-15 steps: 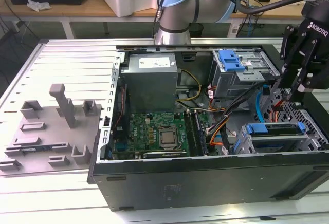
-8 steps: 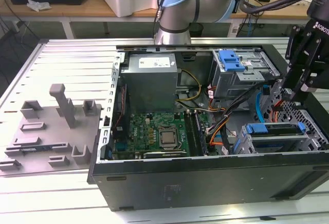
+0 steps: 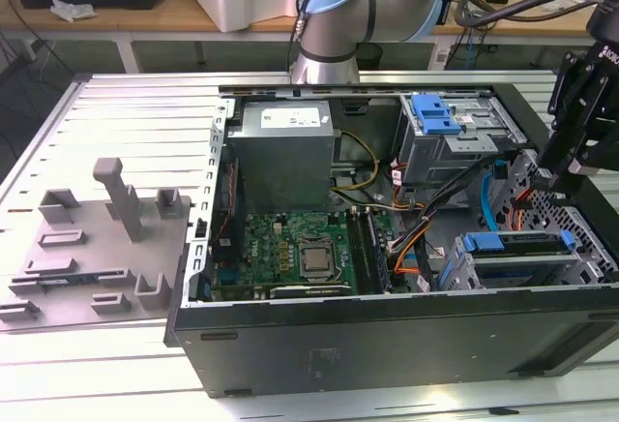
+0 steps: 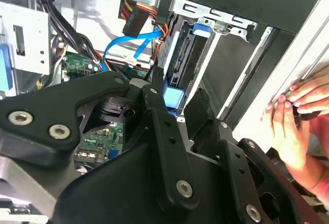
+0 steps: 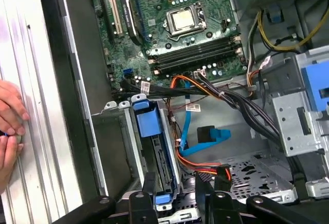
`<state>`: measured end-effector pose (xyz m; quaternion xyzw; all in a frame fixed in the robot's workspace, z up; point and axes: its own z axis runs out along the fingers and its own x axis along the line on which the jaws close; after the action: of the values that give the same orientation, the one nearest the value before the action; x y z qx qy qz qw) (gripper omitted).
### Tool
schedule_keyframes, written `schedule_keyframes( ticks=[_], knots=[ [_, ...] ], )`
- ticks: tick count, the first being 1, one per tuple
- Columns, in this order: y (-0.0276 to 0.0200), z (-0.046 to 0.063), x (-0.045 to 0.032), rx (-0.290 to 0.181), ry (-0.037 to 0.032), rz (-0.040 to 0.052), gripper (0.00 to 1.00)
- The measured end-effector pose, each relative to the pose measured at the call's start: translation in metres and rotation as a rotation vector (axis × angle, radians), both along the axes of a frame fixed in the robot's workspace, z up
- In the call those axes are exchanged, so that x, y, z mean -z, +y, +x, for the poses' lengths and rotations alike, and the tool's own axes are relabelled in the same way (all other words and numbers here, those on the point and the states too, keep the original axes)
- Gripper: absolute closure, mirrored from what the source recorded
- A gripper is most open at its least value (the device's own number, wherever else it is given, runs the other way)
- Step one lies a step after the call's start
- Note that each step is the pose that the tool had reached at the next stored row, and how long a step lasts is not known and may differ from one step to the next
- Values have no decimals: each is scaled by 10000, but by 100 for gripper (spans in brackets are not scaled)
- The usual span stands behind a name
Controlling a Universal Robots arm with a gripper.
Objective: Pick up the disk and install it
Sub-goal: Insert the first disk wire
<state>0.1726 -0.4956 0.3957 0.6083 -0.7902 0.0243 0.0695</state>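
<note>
Gripper (image 4: 175,98) is closest to the lens in both wrist views: black fingers (image 4: 163,131) spread apart, a blue bracket tab most likely clamped btwn them. Just past the tips, the disk (image 5: 157,152) stands on edge inside its drive bay (image 5: 129,142), blue bracket round it. In the second wrist view a blue tab shows in the gap btwn the fingers. Can't see if a fingertip touches the bracket.

In the exterior view the gripper (image 3: 559,182) hangs over the open PC case (image 3: 387,345) at that view's right, w/ the disk (image 3: 515,245) in the bay just below it. A person's hand (image 5: 9,126) is at the ribbed table (image 3: 126,122) just outside the case wall, near the bay.

Further in: blue & orange cables (image 5: 205,136) over the case floor, then the motherboard (image 5: 211,3) w/ its bare processor. Beyond that, power supply (image 3: 285,156) and a grey cage (image 3: 455,141) w/ blue latch by the far wall. Outside the case, at the exterior view's left, a grey fixture (image 3: 97,248) lies on the table.
</note>
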Motion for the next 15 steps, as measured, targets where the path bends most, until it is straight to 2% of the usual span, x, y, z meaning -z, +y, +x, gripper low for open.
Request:
schedule_keyframes(
  ticks=[3,5,6,7,10,13,15],
  knots=[
    [8,22,14,153,0,-77,56],
    [24,31,26,188,4,-232,56],
    [42,35,33,197,9,-338,56],
    [74,38,38,199,16,-432,56],
    [146,45,48,199,35,-585,56],
    [228,51,60,198,76,-785,56],
    [285,59,71,198,119,-1012,56]
  ],
)
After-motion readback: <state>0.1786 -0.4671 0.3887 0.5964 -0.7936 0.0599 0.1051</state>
